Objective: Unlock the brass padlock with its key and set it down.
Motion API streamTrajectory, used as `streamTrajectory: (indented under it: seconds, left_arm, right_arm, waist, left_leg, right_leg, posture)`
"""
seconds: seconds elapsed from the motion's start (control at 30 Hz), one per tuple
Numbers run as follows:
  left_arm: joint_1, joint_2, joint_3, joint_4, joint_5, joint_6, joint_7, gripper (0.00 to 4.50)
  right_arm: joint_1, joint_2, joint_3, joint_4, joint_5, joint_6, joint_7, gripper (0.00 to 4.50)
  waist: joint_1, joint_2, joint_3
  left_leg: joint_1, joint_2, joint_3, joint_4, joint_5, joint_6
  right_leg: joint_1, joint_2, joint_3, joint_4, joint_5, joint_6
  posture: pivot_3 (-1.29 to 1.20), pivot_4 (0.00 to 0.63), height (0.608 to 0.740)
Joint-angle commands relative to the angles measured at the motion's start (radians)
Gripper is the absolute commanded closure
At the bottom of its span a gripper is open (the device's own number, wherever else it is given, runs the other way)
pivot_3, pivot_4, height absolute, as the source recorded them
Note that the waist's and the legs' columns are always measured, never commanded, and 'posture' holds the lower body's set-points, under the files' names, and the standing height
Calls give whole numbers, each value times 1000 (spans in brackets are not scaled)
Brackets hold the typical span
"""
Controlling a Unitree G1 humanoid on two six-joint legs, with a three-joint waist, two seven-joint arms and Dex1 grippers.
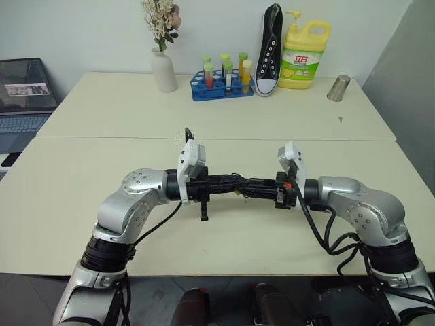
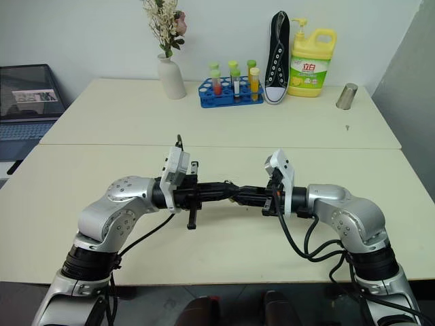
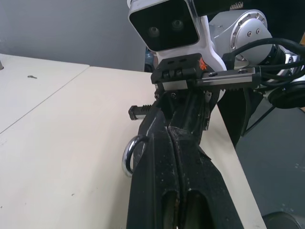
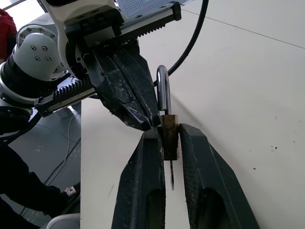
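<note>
Both grippers meet tip to tip a little above the table's (image 1: 88, 170) front middle. In the right wrist view my right gripper (image 4: 169, 136) is shut on the brass padlock (image 4: 169, 125), whose silvery shackle (image 4: 163, 88) points away from the wrist. A thin silvery key (image 4: 172, 175) sticks out of the padlock's other end, between the right fingers. My left gripper (image 4: 151, 121) is shut, its tips against the padlock beside the shackle, and I see nothing held between them. From the left wrist, the shackle (image 3: 128, 155) shows beside the shut left fingers (image 3: 157, 143).
Along the table's far edge stand a white vase of flowers (image 1: 163, 71), a blue rack of test tubes (image 1: 221, 85), a black shoe (image 1: 270, 51), a yellow detergent bottle (image 1: 304, 54) and a metal cup (image 1: 338, 88). A laptop (image 1: 24, 95) sits at far left.
</note>
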Motion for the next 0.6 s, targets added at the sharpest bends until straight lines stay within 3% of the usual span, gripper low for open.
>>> streamTrajectory:
  seconds: [0.03,0.37,0.53,0.6]
  left_arm:
    - [-27,-19,0,-5,5,-26,6,4500]
    - [5,40,51,-72,-47,31,-3,4500]
    - [76,213,79,-100,81,-85,-51,4500]
    - [123,279,57,-82,181,-210,-77,4115]
  right_arm:
    - [-4,0,-8,-46,20,-4,5,4360]
    - [6,-7,-17,-61,24,5,0,4360]
    - [7,-45,-10,-60,34,32,32,4360]
    - [5,-72,9,-58,37,47,59,4360]
  waist:
    - [0,0,0]
    - [-1,0,0]
    - [-3,1,0]
    - [-3,1,1]
  left_leg:
    - [0,0,0,0,0,0]
    - [0,0,0,0,0,0]
    - [0,1,0,0,0,0]
    - [1,1,0,-1,0,0]
  right_leg:
    - [0,0,0,0,0,0]
    - [0,0,0,0,0,0]
    - [0,0,0,0,0,0]
    - [0,0,0,0,0,0]
  posture:
    - [0,150,740]
    - [0,150,740]
    - [0,150,740]
    - [0,150,740]
